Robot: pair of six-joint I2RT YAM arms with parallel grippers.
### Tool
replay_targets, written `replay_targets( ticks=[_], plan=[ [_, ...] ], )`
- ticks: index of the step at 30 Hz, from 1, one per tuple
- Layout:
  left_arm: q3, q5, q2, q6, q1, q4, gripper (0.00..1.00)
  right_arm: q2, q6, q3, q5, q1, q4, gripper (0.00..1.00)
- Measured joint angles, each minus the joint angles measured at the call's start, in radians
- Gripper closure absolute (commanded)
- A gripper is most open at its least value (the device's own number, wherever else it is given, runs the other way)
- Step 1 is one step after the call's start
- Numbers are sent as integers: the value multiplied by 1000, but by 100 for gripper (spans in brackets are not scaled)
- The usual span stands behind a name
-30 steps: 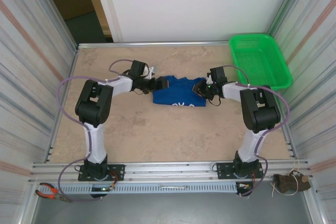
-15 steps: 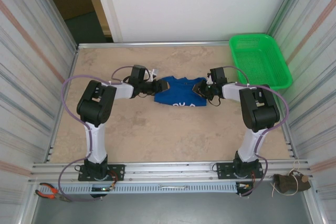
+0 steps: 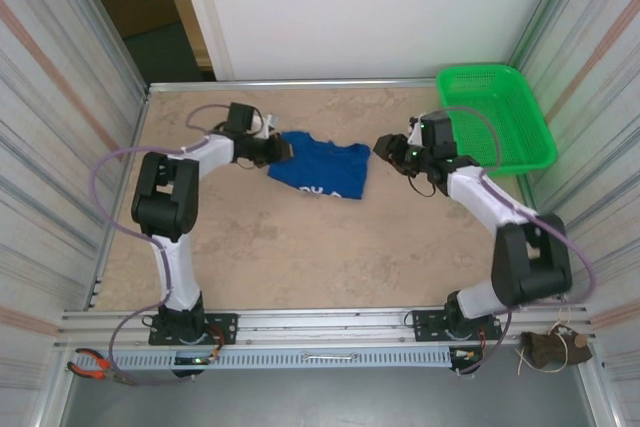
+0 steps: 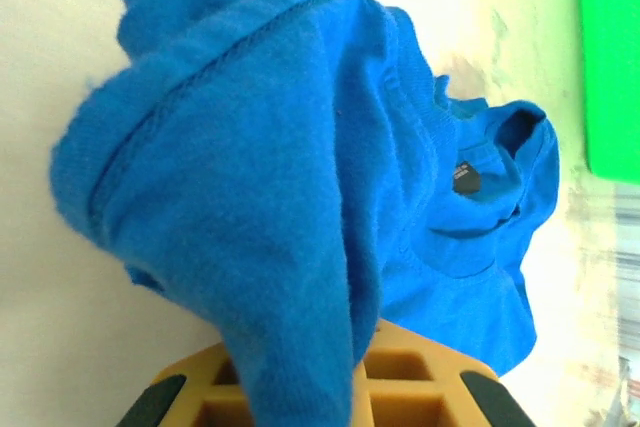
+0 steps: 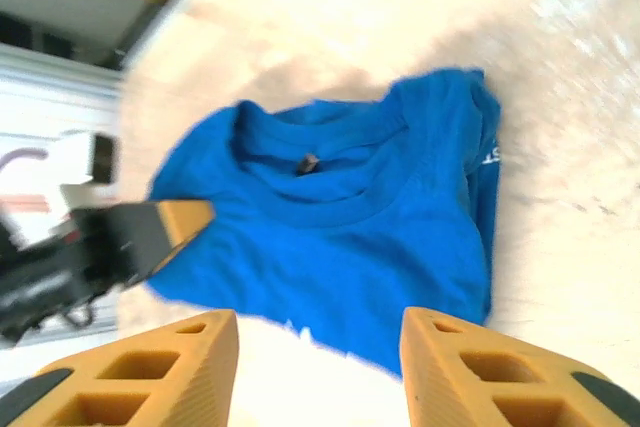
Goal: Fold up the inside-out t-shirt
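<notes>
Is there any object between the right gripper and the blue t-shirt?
No, nothing visible: bare table separates the open right gripper from the right edge of the t-shirt. The green basket stands on the gripper's other side.

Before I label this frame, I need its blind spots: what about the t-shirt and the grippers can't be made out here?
Left wrist view: the t-shirt drapes over the shut left gripper, hiding how much cloth it pinches.
Top view: the white print on the shirt is too small to read.
Right wrist view: motion blur smears the collar label; the bottom edge cuts off the open right gripper at its finger bases.
</notes>
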Motion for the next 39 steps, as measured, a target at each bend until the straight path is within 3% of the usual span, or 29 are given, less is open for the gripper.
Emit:
replay_targets(
  ticks=[10,15,21,23,25,27,28,29,32,35,39],
  plan=[
    [330,-303,19,364,227,-478,100,-444,-3,-97,55,60,-186,37],
    [455,-466,87,472,251,-568,100,-580,3,-168,87,90,-285,36],
    [565,-599,209,547,302,-600,99,-631,9,-195,114,92,-387,36],
    [577,-633,231,561,325,-601,87,-641,9,-195,124,92,-407,35],
    [578,-672,240,581,347,-600,55,-649,9,-195,135,91,-425,35],
    [581,-700,241,581,362,-599,32,-650,8,-195,138,91,-435,32],
    [586,-709,241,581,366,-599,13,-650,8,-195,139,91,-441,29],
    [593,-715,240,579,367,-597,2,-649,7,-195,143,91,-445,25],
    [597,-728,223,570,365,-586,1,-632,-12,-188,165,88,-456,0],
    [572,-724,161,545,362,-552,1,-601,-55,-153,197,57,-493,1],
    [410,-657,-80,462,357,-450,1,-545,-113,-70,310,-9,-531,1]
  ],
)
